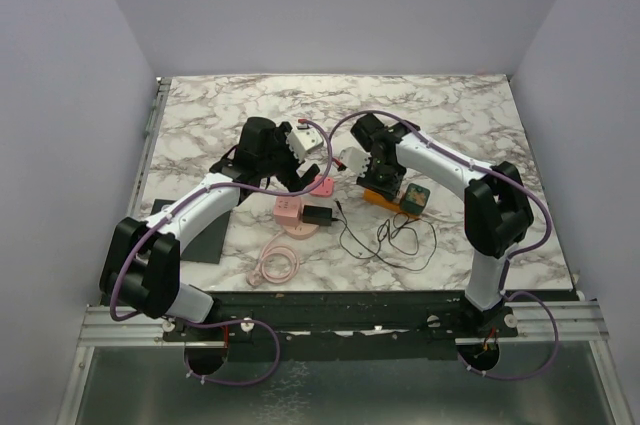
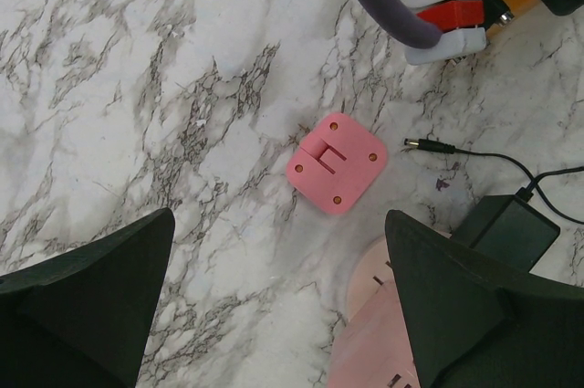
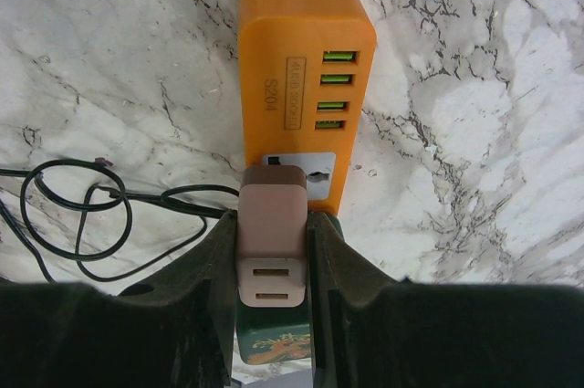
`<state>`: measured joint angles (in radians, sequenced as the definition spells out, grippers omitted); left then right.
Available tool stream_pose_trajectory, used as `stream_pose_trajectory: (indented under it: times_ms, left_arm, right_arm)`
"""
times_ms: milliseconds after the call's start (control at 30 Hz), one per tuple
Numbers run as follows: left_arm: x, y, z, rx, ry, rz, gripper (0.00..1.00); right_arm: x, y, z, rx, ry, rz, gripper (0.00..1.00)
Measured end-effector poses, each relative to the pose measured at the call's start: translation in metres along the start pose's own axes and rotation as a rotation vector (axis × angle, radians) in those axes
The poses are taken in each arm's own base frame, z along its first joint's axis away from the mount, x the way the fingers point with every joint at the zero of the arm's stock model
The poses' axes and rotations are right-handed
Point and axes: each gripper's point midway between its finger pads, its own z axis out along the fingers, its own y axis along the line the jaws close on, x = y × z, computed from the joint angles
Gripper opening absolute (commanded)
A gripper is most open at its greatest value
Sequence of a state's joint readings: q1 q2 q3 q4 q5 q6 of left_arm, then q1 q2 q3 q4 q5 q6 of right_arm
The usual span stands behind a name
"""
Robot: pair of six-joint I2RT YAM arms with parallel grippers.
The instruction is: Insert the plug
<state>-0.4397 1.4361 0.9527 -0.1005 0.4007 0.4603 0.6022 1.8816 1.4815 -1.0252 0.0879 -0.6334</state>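
- We are squeezing the plug (image 3: 271,214) in our right claw (image 3: 271,260). It is a smooth, pale brown block with round corners and two small slots on its near end.
- The plug's far end is touching the white socket panel on the power strip (image 3: 306,50). We cannot tell if its pins are inside.
- The power strip is looking like a smooth orange plastic box with round corners. Four green slots are sitting in a row down one side.
- A green box (image 3: 274,347) is peeking out behind the plug, between the claw's dark fingers.
- A thin black cord (image 3: 82,196) is lying in loops on the worktop (image 3: 474,132), which is shiny white stone with grey veins.
- Our left claw (image 2: 278,260) is hanging wide open over the worktop, holding nothing.
- Under it a flat pink tile (image 2: 336,162) is lying. It is square with round corners and four tiny holes.
- Near the tile, a black block (image 2: 506,233) with a thin cord is resting.
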Motion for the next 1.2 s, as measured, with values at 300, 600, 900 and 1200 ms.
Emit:
stream_pose_trajectory:
  times_ms: [300, 600, 900, 1200]
  left_arm:
    - [-0.003, 0.000, -0.002, -0.003, -0.008, 0.003, 0.99]
    - [-0.003, 0.000, -0.002, -0.003, -0.009, 0.001, 0.99]
    - [-0.003, 0.000, -0.002, -0.003, -0.009, 0.000, 0.99]
    - [-0.003, -0.001, -0.002, -0.001, -0.009, -0.007, 0.99]
  right_arm:
    - [0.000, 0.000, 0.002, 0.001, 0.001, 0.000, 0.01]
    - [0.002, 0.002, 0.008, 0.005, -0.005, 0.001, 0.01]
    - [0.003, 0.004, 0.012, 0.003, -0.059, 0.020, 0.00]
    - [0.002, 0.003, 0.013, -0.003, -0.104, 0.037, 0.23]
